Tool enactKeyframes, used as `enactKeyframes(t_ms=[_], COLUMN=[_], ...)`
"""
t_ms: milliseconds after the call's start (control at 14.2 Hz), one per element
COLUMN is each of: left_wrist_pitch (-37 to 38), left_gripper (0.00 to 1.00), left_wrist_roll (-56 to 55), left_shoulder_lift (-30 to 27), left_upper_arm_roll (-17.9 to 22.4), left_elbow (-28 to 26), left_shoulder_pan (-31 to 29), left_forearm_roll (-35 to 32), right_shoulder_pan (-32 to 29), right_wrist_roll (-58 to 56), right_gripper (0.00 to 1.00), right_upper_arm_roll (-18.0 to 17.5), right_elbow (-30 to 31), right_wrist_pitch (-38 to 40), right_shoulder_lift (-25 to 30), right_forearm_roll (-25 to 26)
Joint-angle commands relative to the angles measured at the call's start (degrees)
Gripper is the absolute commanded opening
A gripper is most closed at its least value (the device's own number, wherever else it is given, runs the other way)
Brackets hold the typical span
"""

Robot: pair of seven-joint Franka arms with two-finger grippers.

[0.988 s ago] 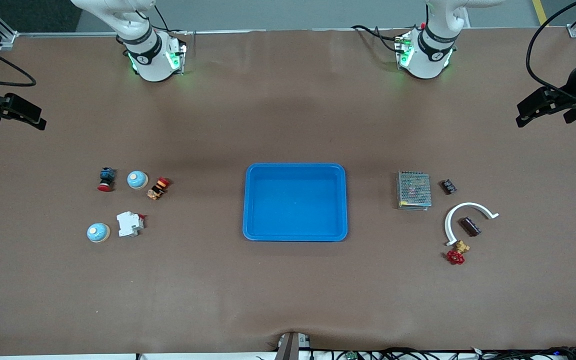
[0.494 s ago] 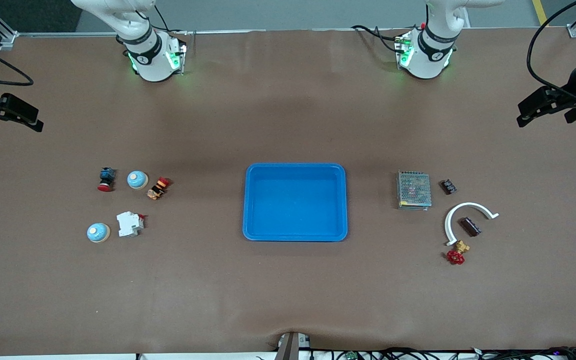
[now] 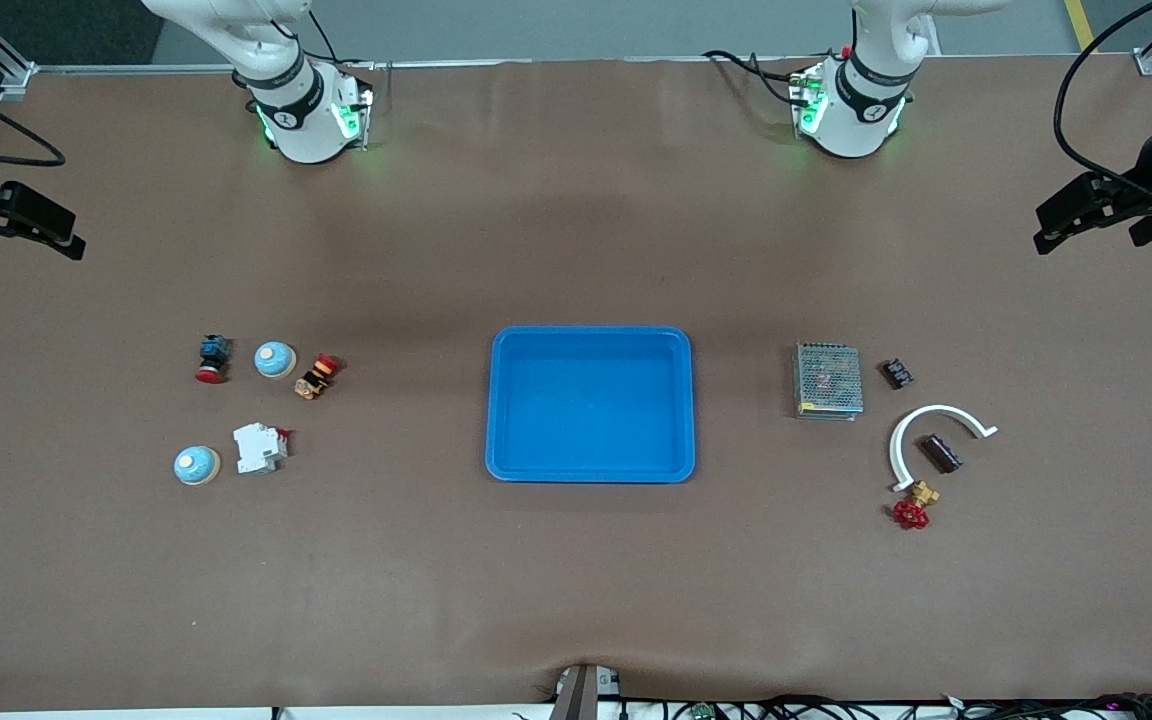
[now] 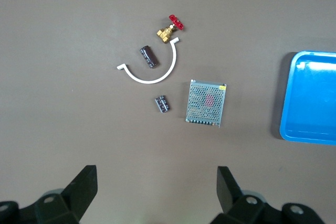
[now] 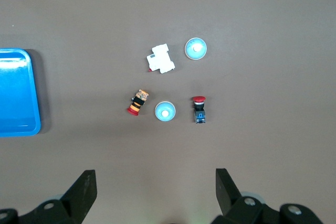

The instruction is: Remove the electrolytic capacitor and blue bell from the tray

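Two light blue dome bells lie toward the right arm's end of the table, one (image 3: pixel 275 359) (image 5: pixel 165 112) farther from the front camera than the other (image 3: pixel 197 465) (image 5: pixel 196 49). A dark cylindrical capacitor (image 3: pixel 941 453) (image 4: pixel 149 56) lies inside a white arc toward the left arm's end. A smaller dark capacitor (image 3: pixel 897 374) (image 4: pixel 162 104) lies beside a metal mesh box. The blue tray (image 3: pixel 590 404) at the table's middle holds nothing. My right gripper (image 3: pixel 71 238) (image 5: pixel 155 172) is open, high over its end of the table. My left gripper (image 3: pixel 1039 230) (image 4: pixel 156 170) is open, high over the other end.
By the bells lie a white breaker (image 3: pixel 259 447), a red-capped push button (image 3: pixel 213 359) and an orange-black part (image 3: pixel 316 376). By the capacitors lie the mesh box (image 3: pixel 827 380), the white arc (image 3: pixel 911 428) and a brass valve with a red handle (image 3: pixel 914 505).
My right gripper has drifted slightly toward its end of the table. The left gripper has barely moved. Nothing on the table has moved.
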State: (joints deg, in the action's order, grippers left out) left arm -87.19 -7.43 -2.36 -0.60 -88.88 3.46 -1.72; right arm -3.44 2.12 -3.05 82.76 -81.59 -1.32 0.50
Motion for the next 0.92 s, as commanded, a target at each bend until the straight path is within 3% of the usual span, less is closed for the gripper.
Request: enactKeyframes(t_ms=[0,847], left_wrist_pitch=[0.9,1.0], left_gripper=[1.0,1.0], left_wrist_roll=[0.4,0.3], left_shoulder_lift=[-0.8,-0.8], left_upper_arm_roll=[0.2,-0.3], left_elbow=[0.2,0.1], left_shoulder_pan=[0.2,0.3], left_forearm_roll=[0.9,1.0], right_shoulder_pan=[-0.8,-1.0], right_wrist_roll=[-0.4,-0.4], right_gripper=[1.0,1.0], right_upper_arm_roll=[-0.5,-0.5], right_elbow=[0.6,0.5], right_wrist_pitch=[0.2,-1.2], right_shoulder_lift=[1.0,0.5], right_forearm_roll=[-0.1,0.5])
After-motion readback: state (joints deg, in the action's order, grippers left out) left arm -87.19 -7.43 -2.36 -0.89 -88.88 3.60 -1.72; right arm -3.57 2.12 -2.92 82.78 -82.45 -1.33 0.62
